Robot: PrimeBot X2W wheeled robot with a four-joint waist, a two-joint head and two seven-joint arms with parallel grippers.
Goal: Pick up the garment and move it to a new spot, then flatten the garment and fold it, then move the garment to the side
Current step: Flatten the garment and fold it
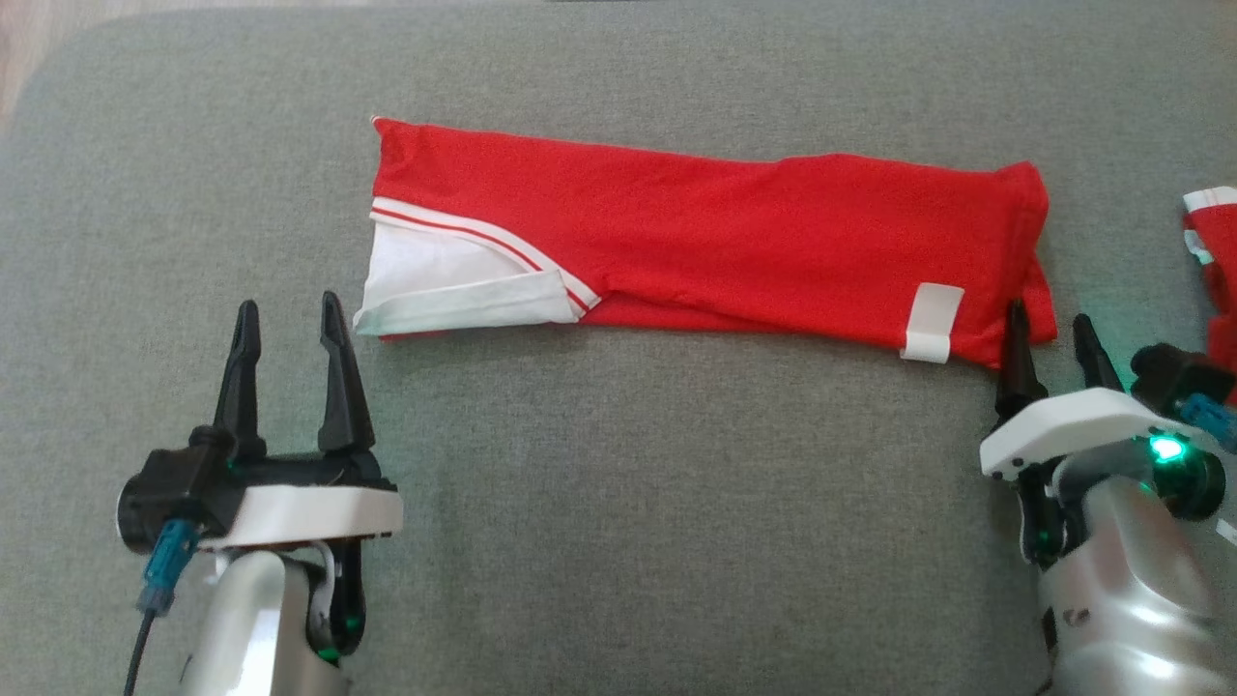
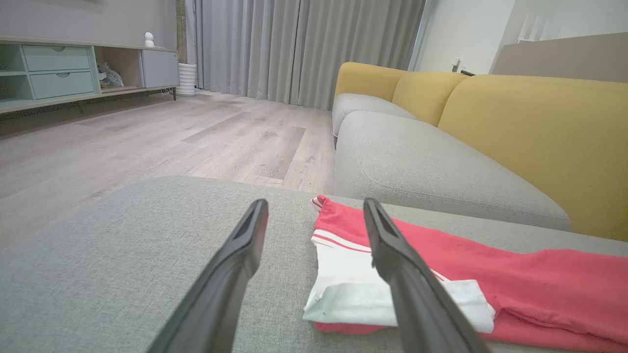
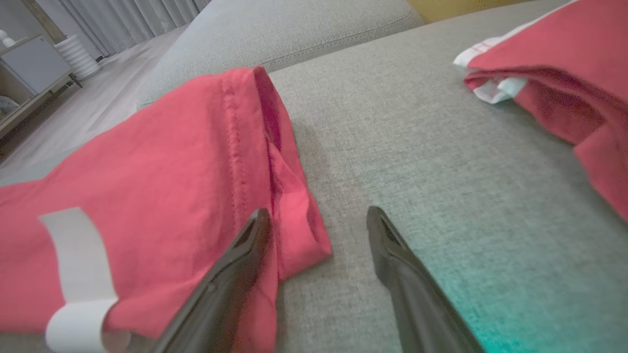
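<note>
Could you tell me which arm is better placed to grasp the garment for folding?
Right, probably: the open right pincer straddles a corner of the garment, while the open left pincer stands short of the collar end, over bare cushion.

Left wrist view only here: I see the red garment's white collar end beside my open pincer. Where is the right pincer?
Observer: The right pincer is open at the garment's other end, its fingers either side of the near hem corner, not clamped.
Operator: Anything else on that side I should avoid?
Observer: Yes, a second red garment lies apart from yours, further right on the same grey cushion.
</note>
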